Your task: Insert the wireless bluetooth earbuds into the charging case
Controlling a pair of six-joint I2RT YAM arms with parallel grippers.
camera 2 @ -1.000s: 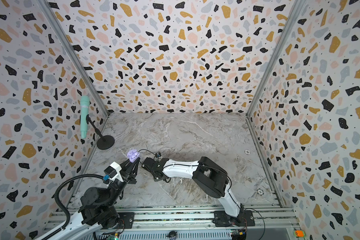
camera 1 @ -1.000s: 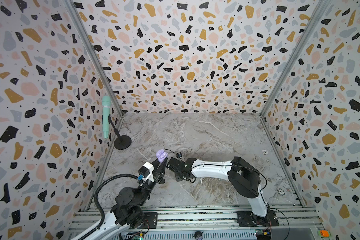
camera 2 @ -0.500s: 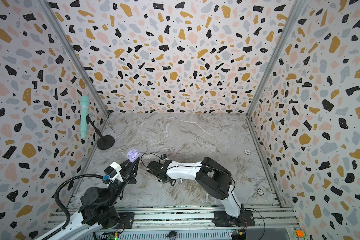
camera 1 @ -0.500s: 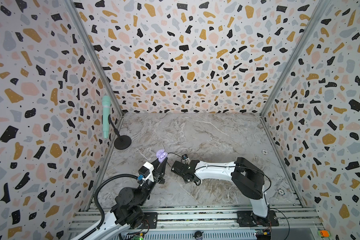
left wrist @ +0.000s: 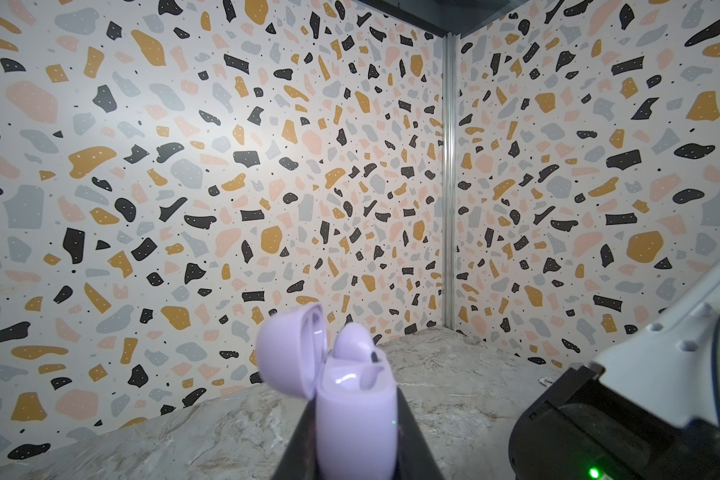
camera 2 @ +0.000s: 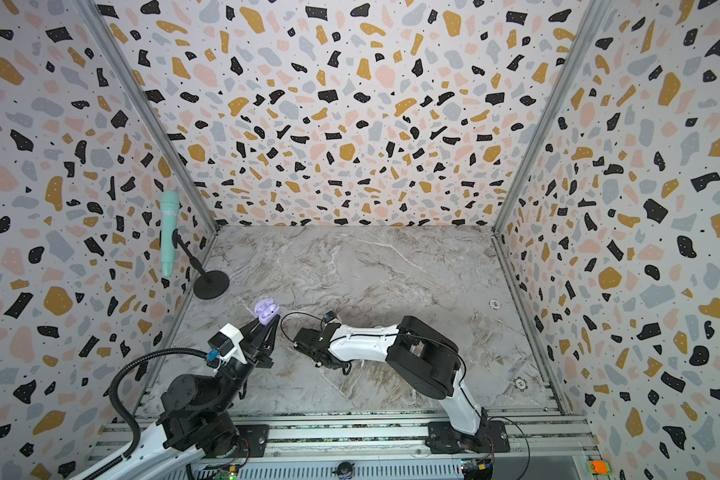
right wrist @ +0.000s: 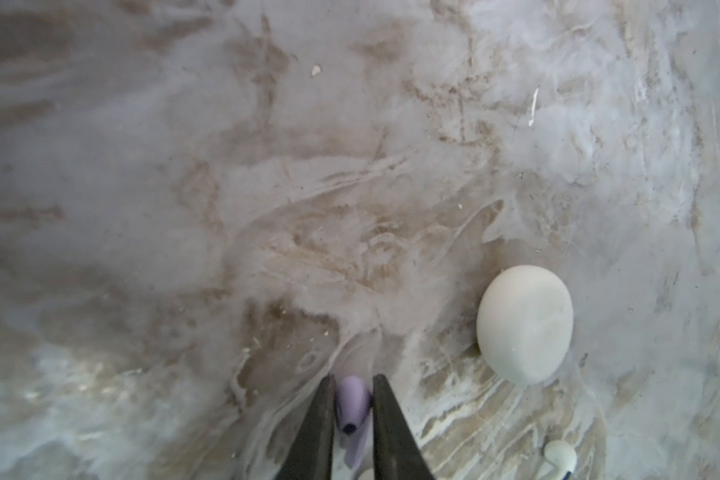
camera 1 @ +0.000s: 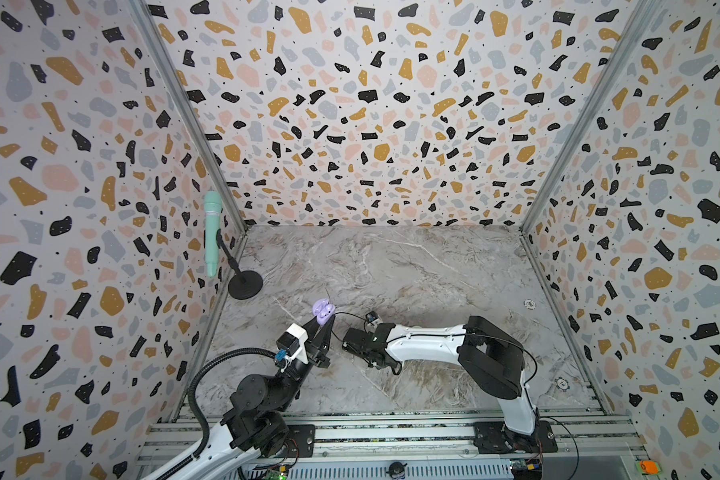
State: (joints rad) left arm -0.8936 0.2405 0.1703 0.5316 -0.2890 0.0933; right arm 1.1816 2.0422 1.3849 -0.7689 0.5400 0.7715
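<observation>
My left gripper [camera 1: 323, 323] is shut on a lavender charging case [left wrist: 354, 419], held upright above the table with its lid open. One lavender earbud [left wrist: 352, 340] stands in the case. In both top views the case [camera 2: 266, 309] shows at the left fingertips. My right gripper [right wrist: 353, 378] points down at the marble table, just right of the left one [camera 1: 364, 347]. Its fingers press both sides of a second lavender earbud [right wrist: 352, 399]. A shut white round case [right wrist: 524, 324] and a white earbud [right wrist: 560, 457] lie on the table beside it.
A mint-green microphone [camera 1: 211, 232] on a black stand [camera 1: 245, 284] rises at the back left by the wall. Two small round discs [camera 1: 529, 304] [camera 1: 562, 383] lie on the right side of the table. Patterned walls close in three sides.
My right gripper has drawn back a little from the lavender case, to the right. The left gripper and the case have not moved.
</observation>
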